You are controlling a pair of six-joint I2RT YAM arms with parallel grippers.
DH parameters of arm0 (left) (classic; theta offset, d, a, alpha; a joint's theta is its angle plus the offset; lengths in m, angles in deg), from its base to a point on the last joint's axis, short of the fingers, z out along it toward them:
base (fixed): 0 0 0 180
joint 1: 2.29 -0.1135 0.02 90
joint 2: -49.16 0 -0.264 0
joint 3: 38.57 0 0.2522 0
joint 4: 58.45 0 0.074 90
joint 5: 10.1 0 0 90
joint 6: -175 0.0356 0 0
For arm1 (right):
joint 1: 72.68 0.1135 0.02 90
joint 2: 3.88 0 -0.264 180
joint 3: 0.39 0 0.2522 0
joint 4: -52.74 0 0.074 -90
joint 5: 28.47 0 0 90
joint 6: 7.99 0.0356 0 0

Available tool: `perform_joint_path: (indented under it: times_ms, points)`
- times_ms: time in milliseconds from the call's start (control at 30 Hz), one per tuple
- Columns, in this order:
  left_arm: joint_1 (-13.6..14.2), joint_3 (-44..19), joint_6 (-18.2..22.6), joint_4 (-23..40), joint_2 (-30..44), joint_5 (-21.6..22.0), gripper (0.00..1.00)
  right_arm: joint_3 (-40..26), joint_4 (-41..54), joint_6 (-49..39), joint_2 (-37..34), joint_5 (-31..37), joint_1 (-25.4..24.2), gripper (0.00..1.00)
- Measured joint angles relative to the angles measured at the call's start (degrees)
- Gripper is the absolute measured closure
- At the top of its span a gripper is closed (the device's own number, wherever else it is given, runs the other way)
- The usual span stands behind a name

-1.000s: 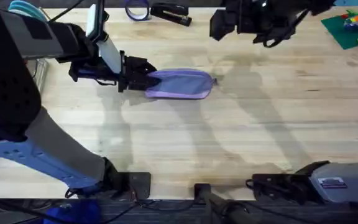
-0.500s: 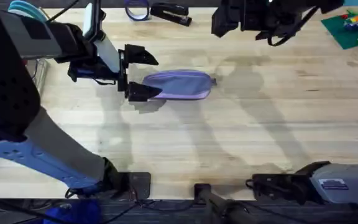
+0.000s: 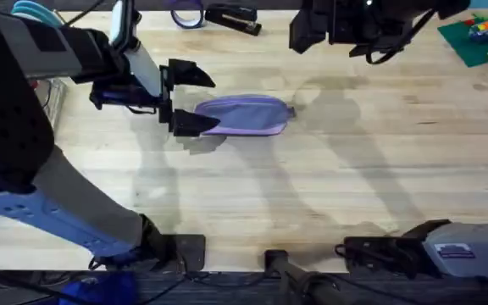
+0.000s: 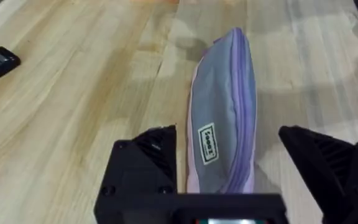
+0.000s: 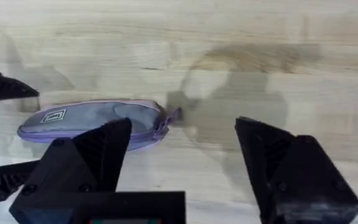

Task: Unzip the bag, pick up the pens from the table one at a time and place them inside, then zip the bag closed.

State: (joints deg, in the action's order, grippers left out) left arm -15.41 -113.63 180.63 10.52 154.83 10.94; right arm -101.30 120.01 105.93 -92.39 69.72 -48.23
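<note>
The lavender bag (image 3: 246,115) lies lengthwise on the table (image 3: 312,186), with its zipper closed and the zipper pull (image 5: 173,115) at its right end. My left gripper (image 3: 191,100) stands open at the bag's left end, one finger on each side and neither touching it. In the left wrist view the bag (image 4: 229,81) runs away from between the open fingers of the left gripper (image 4: 227,140). My right gripper (image 3: 337,25) hangs high over the table's far side, open and empty. In its wrist view the right gripper (image 5: 185,134) looks down on the bag (image 5: 98,121). The pens are out of view.
A black stapler (image 3: 231,17) and a purple tape roll (image 3: 186,13) lie at the far edge. A green baseplate with bricks (image 3: 477,38) sits at the far right. Bare wood stretches in front of and to the right of the bag.
A second ago my left gripper was shut on the bag's left end; it has since opened and let go. The bag lies still. The right gripper barely moved.
</note>
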Motion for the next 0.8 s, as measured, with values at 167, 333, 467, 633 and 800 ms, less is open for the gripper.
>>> perform_joint_path:
  times_ms: [167,333,467,633,800]
  points:
    - [-0.26,-3.09,-0.05,4.77,-3.42,1.53,0.006,0.0,0.24,-0.72,0.0,-0.02,0.02,0.006]
    - [-0.27,-5.31,-0.05,10.74,-9.84,3.24,0.006,0.0,0.95,-4.07,0.12,0.0,1.64,0.005]
    - [-0.33,-6.52,-2.29,11.7,-14.41,5.75,0.006,0.0,2.6,-8.04,1.76,-0.02,4.51,0.005]
    - [-1.18,-9.89,-15.16,11.94,-20.43,11.29,0.005,0.0,8.11,-12.46,6.29,-0.04,5.77,0.006]
    - [-1.51,-14.38,-33.49,12.36,-25.95,21.11,0.004,0.0,13.65,-14.32,11.13,-0.04,5.77,0.006]
